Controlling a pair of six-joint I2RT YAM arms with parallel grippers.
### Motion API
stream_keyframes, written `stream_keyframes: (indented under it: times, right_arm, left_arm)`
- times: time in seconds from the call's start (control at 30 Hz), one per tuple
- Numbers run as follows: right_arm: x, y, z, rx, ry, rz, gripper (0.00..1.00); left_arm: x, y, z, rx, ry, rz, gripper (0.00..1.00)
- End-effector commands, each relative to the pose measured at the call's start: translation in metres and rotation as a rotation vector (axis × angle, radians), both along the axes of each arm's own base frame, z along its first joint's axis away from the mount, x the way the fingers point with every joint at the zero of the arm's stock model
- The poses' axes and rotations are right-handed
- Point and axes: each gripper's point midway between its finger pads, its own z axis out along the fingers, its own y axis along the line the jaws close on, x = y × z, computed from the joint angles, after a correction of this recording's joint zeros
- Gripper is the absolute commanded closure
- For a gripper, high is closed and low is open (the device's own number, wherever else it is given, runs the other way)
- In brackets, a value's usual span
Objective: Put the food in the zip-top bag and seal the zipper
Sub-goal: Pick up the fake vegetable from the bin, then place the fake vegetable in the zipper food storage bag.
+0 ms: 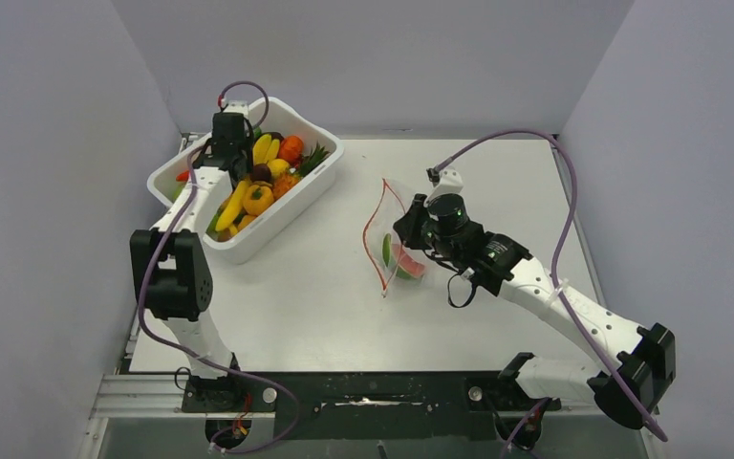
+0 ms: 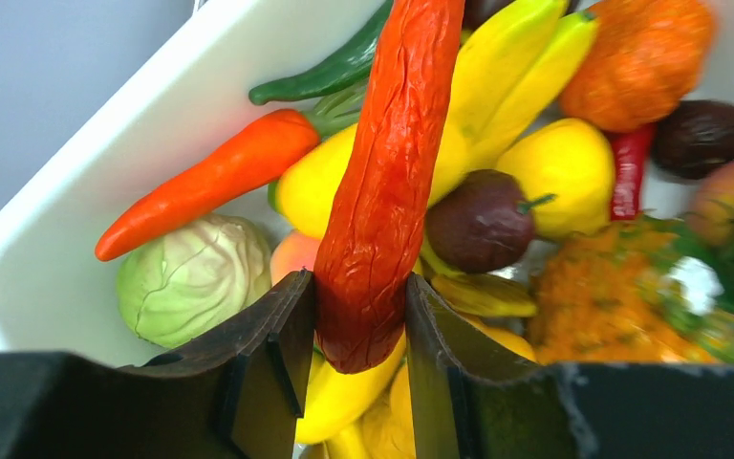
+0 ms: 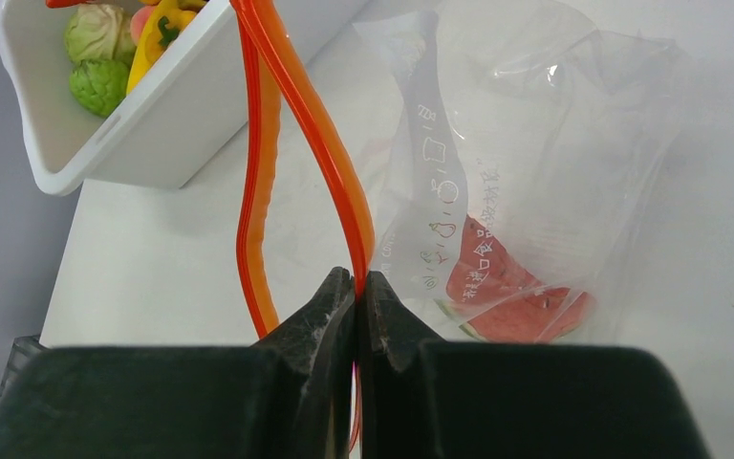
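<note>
Enclosing grey walls (image 1: 48, 143), white table (image 1: 315, 306)

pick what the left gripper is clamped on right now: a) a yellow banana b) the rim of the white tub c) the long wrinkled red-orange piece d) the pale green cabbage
c: in the left wrist view the left gripper has a finger pressed on each side of the long wrinkled red-orange piece, held over the white tub, while the cabbage and the bananas lie loose beneath it.
</note>
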Motion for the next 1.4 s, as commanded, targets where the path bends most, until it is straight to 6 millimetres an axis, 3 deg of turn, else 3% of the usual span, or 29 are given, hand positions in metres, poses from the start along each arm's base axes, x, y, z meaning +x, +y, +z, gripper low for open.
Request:
stream_keyframes:
  times: [0.0, 0.2, 0.53, 0.7, 0.9, 1.07, 1.37]
  right_arm:
    - [0.001, 0.005, 0.027, 0.086, -0.073, -0.002, 1.00]
    - [0.001, 0.008, 0.025, 0.103, -0.067, 0.004, 1.00]
    - [0.005, 0.017, 0.028, 0.199, -0.048, -0.002, 1.00]
    - [0.008, 0.024, 0.035, 0.264, -0.039, -0.001, 1.00]
    - [0.010, 0.030, 0.042, 0.349, -0.029, -0.015, 1.00]
    - [0.012, 0.035, 0.049, 0.423, -0.026, -0.026, 1.00]
    - [0.015, 0.042, 0.056, 0.486, -0.023, -0.029, 1.00]
  left_arm:
    - [-0.016, -0.020, 0.048, -0.124, -0.096, -0.042, 0.87]
    - [-0.050, -0.042, 0.068, -0.233, -0.114, -0.104, 0.88]
    - [-0.123, -0.124, 0.121, -0.578, -0.285, -0.457, 0.88]
    - [-0.162, -0.147, 0.142, -0.726, -0.373, -0.566, 0.89]
    - [-0.203, -0.181, 0.153, -0.992, -0.388, -0.703, 0.90]
    - [-0.236, -0.207, 0.174, -1.227, -0.427, -0.834, 0.91]
    - [-0.265, -0.253, 0.189, -1.312, -0.435, -0.943, 0.92]
